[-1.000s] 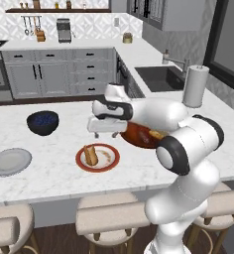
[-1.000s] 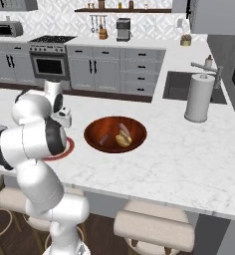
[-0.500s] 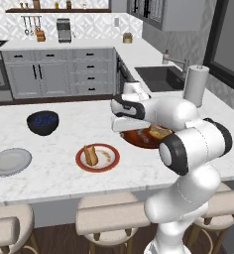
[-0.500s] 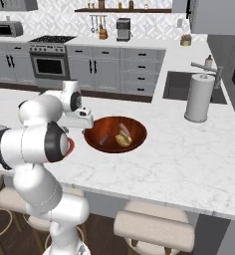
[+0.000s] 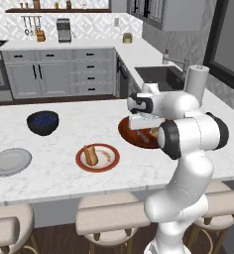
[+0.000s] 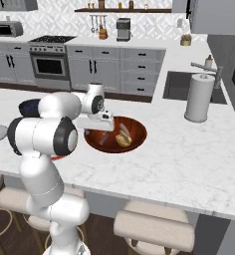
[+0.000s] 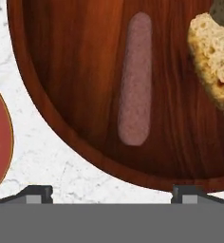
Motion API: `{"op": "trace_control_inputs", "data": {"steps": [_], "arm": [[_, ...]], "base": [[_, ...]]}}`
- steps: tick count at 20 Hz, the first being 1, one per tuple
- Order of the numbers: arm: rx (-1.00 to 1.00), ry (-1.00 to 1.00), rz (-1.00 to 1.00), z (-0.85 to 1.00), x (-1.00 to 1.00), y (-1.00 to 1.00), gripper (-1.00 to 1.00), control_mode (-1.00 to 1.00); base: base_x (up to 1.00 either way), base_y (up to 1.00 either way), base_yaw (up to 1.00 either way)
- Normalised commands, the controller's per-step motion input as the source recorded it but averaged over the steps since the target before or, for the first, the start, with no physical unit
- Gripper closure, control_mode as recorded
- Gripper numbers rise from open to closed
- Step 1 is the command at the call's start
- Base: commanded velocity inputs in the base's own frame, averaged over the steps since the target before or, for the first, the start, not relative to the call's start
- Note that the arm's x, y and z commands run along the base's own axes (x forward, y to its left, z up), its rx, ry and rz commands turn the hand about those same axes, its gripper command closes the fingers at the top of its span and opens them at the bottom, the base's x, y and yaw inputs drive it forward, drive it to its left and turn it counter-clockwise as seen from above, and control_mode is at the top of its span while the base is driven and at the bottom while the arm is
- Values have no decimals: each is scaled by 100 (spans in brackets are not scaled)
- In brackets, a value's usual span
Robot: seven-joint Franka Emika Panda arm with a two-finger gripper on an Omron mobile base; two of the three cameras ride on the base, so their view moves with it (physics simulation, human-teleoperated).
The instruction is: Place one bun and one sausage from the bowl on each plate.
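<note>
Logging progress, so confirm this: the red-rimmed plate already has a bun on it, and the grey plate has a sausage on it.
Half right. The red-rimmed plate does hold a bun, but the left base view shows the grey plate bare. A sausage lies in the bowl in the hand view.

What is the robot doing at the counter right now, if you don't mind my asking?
The arm's gripper hangs open over the bowl, holding nothing. In the hand view a sausage lies in the bowl beside a bun. The red-rimmed plate already holds a bun; whether a sausage lies there too is hard to tell. The grey plate looks bare.
</note>
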Motion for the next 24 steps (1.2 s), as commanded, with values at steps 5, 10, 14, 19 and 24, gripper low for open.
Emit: {"op": "trace_control_inputs", "data": {"steps": [5,10,14,19,24], "arm": [[11,-28,0,-33,55,0,-100,-100],[13,17,-1,-8,34,-15,-100,-100],[6,23,-2,-16,32,-7,-100,-100],[2,20,-1,-26,27,0,-100,-100],[7,27,0,-34,1,0,-100,-100]], "base": [[0,0,0],[0,0,0],[0,0,0],[0,0,0],[0,0,0]]}}
